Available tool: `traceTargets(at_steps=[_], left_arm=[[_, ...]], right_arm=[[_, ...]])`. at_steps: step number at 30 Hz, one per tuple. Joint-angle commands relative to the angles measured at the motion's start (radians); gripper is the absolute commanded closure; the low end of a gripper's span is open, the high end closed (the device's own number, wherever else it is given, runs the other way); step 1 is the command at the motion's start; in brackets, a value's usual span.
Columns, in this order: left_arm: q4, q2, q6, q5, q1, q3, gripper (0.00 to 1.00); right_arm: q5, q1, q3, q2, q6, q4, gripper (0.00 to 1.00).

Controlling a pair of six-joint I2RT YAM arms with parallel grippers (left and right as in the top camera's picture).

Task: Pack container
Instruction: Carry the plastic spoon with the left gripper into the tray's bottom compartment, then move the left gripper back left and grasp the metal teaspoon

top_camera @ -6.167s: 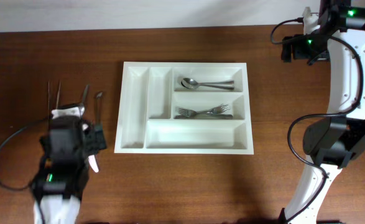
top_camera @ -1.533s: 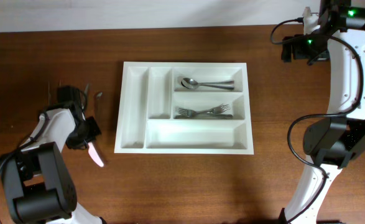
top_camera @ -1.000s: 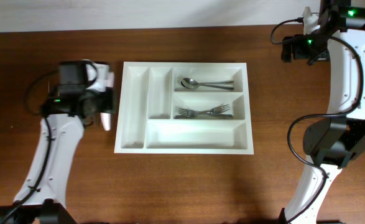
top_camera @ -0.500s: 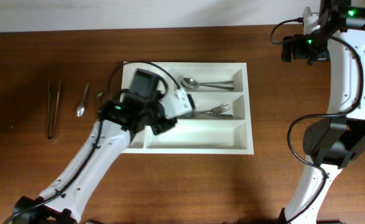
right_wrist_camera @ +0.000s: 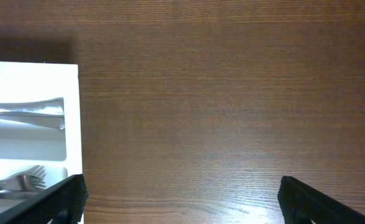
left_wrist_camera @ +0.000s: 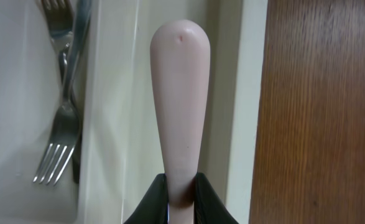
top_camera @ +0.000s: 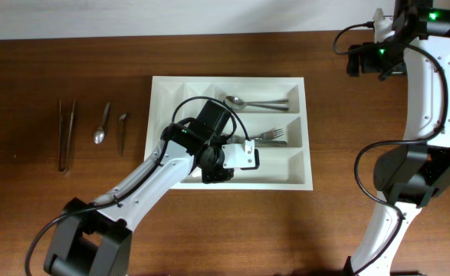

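Big change: the left arm (top_camera: 156,172) has swung in from the table (top_camera: 41,77) left of the tray (top_camera: 165,103) and now reaches over it, bringing the pink-handled piece along. Nothing else has budged. The spoons (top_camera: 251,102) and forks (top_camera: 270,136) sit in the same two compartments, and the right arm (top_camera: 424,92) is parked off the tray's far right corner like before.

So I'd say we're mid-placing. In the wrist view the pink handle (left_wrist_camera: 177,99) runs along the long compartment (top_camera: 282,165) at the tray's near edge. The forks are one wall over, and bare table is past the rim on the other side. I can't tell if it touches the compartment floor or hangs just above it. My guess for the next move: lower it till it lies flat, keep it lined up so it doesn't catch the divider, then let go and back straight out.

Left gripper (left_wrist_camera: 181,190): jaws pinched tight on the handle's narrow end, no gap beyond the handle itself. The business end is hidden behind them, so no idea what kind of utensil it is.

Right gripper (right_wrist_camera: 183,202): jaws spread wide, nothing between them, just table below, off the tray's right edge.

Left of the tray there's a loose spoon (top_camera: 100,126), a pair of long thin things (top_camera: 66,134) and one small piece (top_camera: 122,130), so plenty of packing left.
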Motion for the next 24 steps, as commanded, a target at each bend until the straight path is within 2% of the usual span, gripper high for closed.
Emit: traceTargets(at_steps=[1,2,7,11,14,18,21,24], left_arm=[[0.01,-0.002,0.005,-0.007,-0.001,0.011,0.52],[0.014,-0.003,-0.014,-0.029,-0.001,0.014,0.38],[0.013,-0.033,-0.133,-0.173,0.001,0.064,0.33],[0.013,-0.077,-0.275,-0.282,0.043,0.15,0.2],[0.013,-0.101,-0.431,-0.336,0.113,0.22,0.19],[-0.011,-0.107,-0.718,-0.412,0.265,0.28,0.2],[-0.048,-0.106,-0.841,-0.412,0.397,0.28,0.21],[-0.077,-0.101,-0.888,-0.394,0.534,0.28,0.35]], right_arm=[[0.005,-0.003,0.01,-0.01,0.005,0.0,0.01],[0.005,-0.003,0.01,-0.01,0.005,0.0,0.01],[0.005,-0.003,0.01,-0.01,0.005,0.0,0.01],[0.005,-0.003,0.01,-0.01,0.005,0.0,0.01],[0.005,-0.003,0.01,-0.01,0.005,0.0,0.01],[0.005,-0.003,0.01,-0.01,0.005,0.0,0.01],[0.005,-0.003,0.01,-0.01,0.005,0.0,0.01],[0.005,-0.003,0.01,-0.01,0.005,0.0,0.01]])
